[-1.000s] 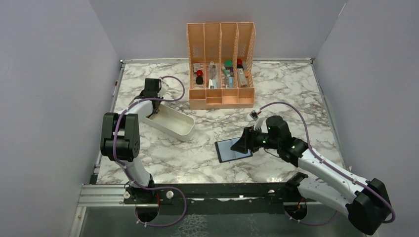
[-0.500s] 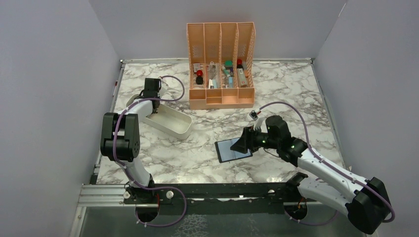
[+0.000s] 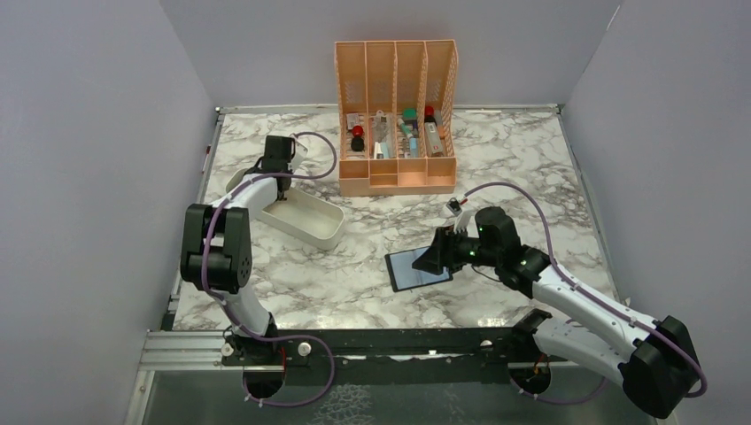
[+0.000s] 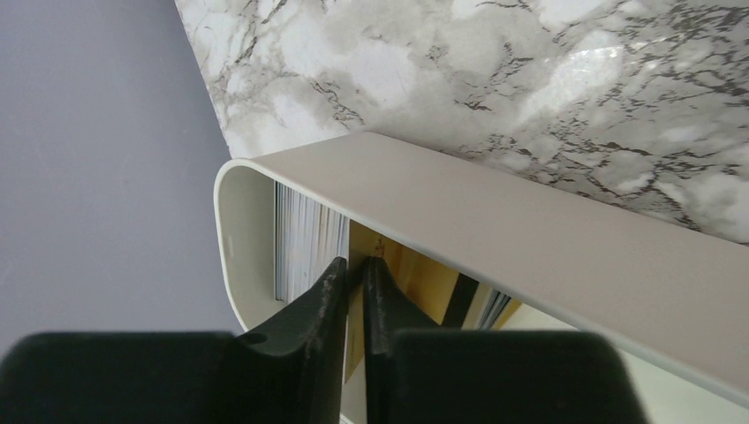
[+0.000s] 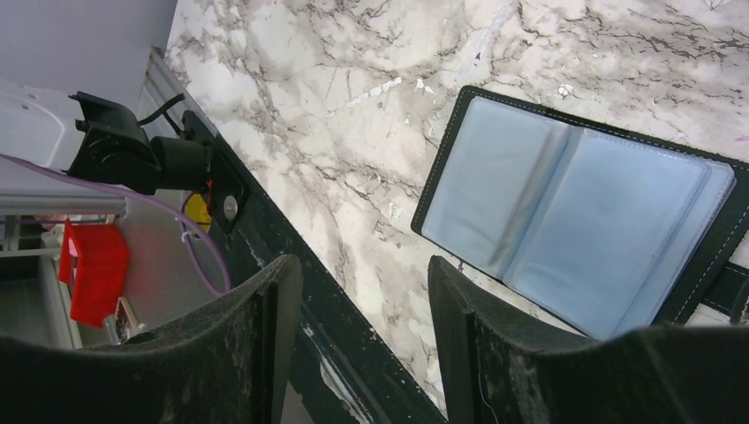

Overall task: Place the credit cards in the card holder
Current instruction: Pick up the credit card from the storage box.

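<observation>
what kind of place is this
Probably a lab robot test cell: plain grey walls box in a marble-patterned table, a left arm and right arm are bolted at its near edge, and an orange organiser and white tray sit on it.

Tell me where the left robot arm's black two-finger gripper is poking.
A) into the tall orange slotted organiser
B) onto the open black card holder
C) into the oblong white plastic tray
C: the left gripper reaches down inside the white plastic tray, right by the gold cards standing in it.
</observation>
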Motion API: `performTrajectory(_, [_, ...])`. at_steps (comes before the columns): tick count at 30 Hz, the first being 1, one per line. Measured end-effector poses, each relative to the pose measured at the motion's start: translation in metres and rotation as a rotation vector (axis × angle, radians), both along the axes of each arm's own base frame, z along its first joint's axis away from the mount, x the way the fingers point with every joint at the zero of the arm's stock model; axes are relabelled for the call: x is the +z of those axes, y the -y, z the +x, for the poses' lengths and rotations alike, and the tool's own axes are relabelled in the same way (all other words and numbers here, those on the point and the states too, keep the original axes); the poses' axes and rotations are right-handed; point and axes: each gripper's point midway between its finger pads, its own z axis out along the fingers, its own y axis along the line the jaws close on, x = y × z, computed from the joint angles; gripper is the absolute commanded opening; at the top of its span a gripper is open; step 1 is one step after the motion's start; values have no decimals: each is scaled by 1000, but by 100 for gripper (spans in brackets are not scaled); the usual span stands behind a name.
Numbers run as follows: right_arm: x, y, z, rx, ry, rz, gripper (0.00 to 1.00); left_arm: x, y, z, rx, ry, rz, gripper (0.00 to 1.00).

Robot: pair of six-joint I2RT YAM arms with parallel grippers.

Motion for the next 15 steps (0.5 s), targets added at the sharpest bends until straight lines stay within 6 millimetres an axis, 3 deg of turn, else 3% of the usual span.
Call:
performTrajectory(9, [1, -1, -1, -5, -11, 9, 59, 14, 17, -12, -4, 1, -52, 0])
performTrajectory(15, [2, 0, -1, -6, -14, 6, 59, 34, 34, -18, -8, 46, -167, 0])
